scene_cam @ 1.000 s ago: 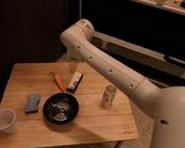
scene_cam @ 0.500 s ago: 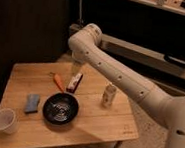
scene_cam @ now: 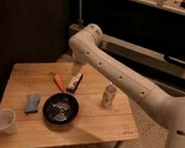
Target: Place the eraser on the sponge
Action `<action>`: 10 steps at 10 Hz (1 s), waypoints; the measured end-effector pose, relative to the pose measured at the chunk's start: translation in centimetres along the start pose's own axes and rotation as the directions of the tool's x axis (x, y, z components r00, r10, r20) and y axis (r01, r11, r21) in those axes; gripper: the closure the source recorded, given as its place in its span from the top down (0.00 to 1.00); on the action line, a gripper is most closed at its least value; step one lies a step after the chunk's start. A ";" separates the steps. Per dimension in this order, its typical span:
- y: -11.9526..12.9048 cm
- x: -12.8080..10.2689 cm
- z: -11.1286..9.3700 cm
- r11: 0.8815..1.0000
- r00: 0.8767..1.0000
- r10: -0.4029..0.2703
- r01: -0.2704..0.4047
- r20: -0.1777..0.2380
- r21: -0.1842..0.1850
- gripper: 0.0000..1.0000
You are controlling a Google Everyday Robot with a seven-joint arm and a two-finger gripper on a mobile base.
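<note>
Pincer (scene_cam: 76,71) of the white robot arm hangs right over the small oblong eraser with the white top and dark side (scene_cam: 75,82). I cannot tell if it is open or closed. The eraser lies on the wooden table (scene_cam: 110,128), well apart from the flat blue-grey sponge pad (scene_cam: 32,103). This looks like the grabbing step. Next the pincer needs to go down, hold the eraser and carry it to the sponge.

The white, rounded robot arm (scene_cam: 121,78) is stretching up and to the left from the bulky white body (scene_cam: 180,136) at the lower right. It is bending sharply at a rounded white elbow joint (scene_cam: 88,38). The forearm is pointing straight down from there, and the pale claw (scene_cam: 77,69) is hanging at its lower end, directly beneath the elbow.
</note>
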 end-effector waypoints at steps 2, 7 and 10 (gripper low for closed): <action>1.1 0.0 0.6 0.971 0.971 0.237 -0.235 -0.028 0.044 0.80; 2.8 0.5 2.1 0.602 0.606 0.789 -0.796 0.100 0.063 0.80; 1.7 -0.5 4.0 0.362 0.357 0.913 -0.932 0.195 0.012 0.80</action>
